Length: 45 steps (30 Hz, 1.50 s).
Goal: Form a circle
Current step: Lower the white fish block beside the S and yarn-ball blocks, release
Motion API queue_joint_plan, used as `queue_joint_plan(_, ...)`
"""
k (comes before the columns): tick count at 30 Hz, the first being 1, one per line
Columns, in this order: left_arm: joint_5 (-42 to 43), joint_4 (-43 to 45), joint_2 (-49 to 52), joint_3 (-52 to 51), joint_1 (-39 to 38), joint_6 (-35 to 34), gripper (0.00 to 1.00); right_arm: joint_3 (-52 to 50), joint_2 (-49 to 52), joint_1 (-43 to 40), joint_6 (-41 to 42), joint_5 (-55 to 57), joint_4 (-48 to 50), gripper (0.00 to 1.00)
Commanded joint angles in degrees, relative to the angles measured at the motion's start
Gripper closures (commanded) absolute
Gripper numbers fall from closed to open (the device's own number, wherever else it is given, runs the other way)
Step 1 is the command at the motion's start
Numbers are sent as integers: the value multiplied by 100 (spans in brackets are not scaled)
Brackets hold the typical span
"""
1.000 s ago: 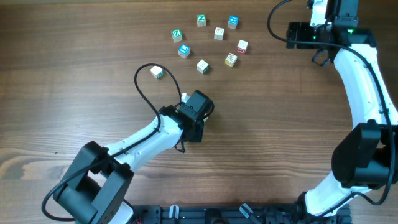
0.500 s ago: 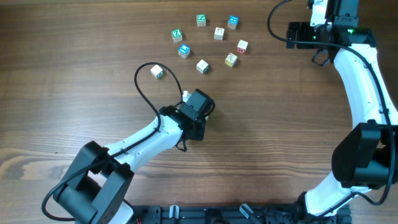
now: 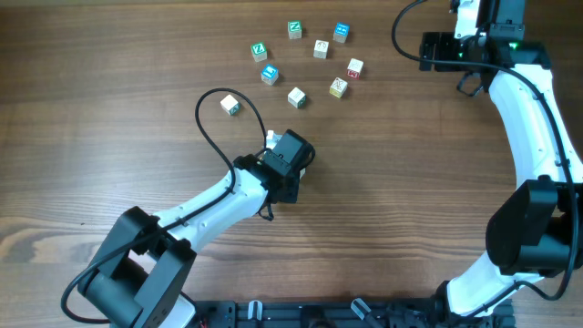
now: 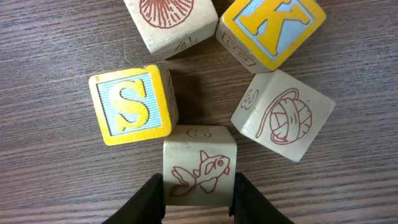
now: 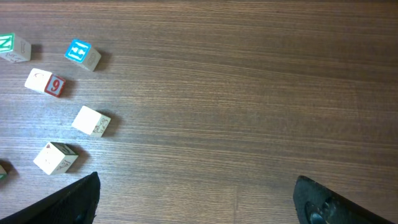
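At mid-table, left gripper (image 4: 198, 184) still clasps fish block (image 4: 200, 163) (arm (image 3: 219, 205) barely moved).

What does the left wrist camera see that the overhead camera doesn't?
Only the left wrist view: an S block, K block, shell block and yarn block in a ring with the fish block, which sits between the left gripper fingers. Only the overhead view: the whole left arm, right arm and scattered blocks; the gripper hides the ring there. Both: the left gripper and wooden table.
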Motion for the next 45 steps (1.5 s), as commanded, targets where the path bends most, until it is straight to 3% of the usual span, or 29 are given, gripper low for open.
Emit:
queue_joint_plan(1, -125, 39, 13, -48, 0, -13, 66, -59, 92, 13, 68, 39, 11, 0)
queue_joint_plan(5, -111, 42, 13, -48, 2, -13, 65, -59, 92, 13, 68, 39, 13, 0)
queue_joint_plan(11, -111, 57, 13, -48, 0, -13, 57, -59, 92, 13, 68, 39, 13, 0)
queue_joint_plan(17, -22, 9, 13, -48, 0, -13, 71, -59, 92, 13, 66, 39, 13, 0)
queue_joint_plan(32, -26, 146, 13, -48, 0, -13, 71, -59, 92, 13, 66, 39, 13, 0)
queue_joint_plan(34, -24, 142, 13, -48, 0, -13, 70, -59, 92, 13, 66, 39, 13, 0)
queue_joint_plan(41, -22, 140, 13, -48, 0, -13, 53, -59, 92, 13, 68, 39, 13, 1)
queue_joint_plan(45, -24, 122, 11, -46, 0, -15, 53, -59, 92, 13, 68, 39, 13, 0)
